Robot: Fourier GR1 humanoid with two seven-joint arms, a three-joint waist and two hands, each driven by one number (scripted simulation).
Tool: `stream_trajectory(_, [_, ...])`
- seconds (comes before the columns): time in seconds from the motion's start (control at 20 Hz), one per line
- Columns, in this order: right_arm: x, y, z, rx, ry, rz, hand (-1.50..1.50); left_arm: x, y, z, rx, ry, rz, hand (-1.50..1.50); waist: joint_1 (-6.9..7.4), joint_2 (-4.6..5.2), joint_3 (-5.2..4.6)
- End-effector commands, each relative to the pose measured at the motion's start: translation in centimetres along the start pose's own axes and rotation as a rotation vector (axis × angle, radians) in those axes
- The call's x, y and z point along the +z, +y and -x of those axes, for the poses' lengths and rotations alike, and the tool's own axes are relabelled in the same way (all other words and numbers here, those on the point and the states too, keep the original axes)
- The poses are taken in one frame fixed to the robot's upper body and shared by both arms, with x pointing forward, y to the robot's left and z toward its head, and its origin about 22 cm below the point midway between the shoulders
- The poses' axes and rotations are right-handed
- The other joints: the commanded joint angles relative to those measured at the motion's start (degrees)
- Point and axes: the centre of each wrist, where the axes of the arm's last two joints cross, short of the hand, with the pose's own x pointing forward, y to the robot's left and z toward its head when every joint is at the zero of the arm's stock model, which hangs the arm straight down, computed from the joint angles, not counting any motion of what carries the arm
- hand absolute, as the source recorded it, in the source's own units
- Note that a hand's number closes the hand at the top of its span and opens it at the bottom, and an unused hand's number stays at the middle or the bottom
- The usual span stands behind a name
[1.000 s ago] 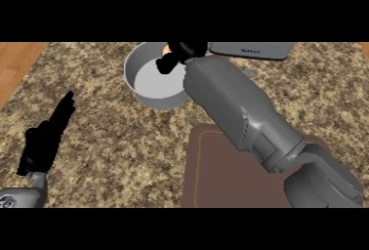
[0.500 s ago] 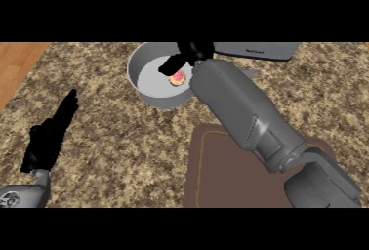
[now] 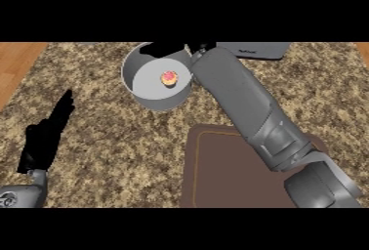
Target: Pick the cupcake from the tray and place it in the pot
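We are seeing the cupcake [image 3: 169, 78] sitting upright inside the pot [image 3: 137, 90], just this side of our right hand [image 3: 202, 48], which is mostly hidden; we cannot tell its fingers' state. The tray [image 3: 223, 171] is lying bare. Our left hand [image 3: 49, 132] is resting, fingers straight.

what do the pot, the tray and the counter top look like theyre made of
Pot: probably metal, going by its plain grey wall and pale smooth inside; the finish looks matte. Tray: flat dull brown with a thin lighter rim line, maybe plastic or coated wood; hard to tell. Counter top: speckled brown and tan, like granite or similar stone.
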Motion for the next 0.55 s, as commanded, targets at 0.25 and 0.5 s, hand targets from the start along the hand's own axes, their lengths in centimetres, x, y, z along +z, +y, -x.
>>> stream_trajectory(0.25, [0.7, -0.8, 3.0, -0.225, 0.043, -0.109, -1.50, 0.7, 0.8, 1.4, 0.007, 0.039, -0.045, 0.00, -3.26, -1.15, -0.03])
stream_trajectory(0.5, [1.6, -3.5, 6.4, -0.262, 0.031, -0.086, -1.50, 2.5, 3.2, 3.2, 0.007, 0.061, -0.072, 0.00, -4.98, -1.70, -0.01])
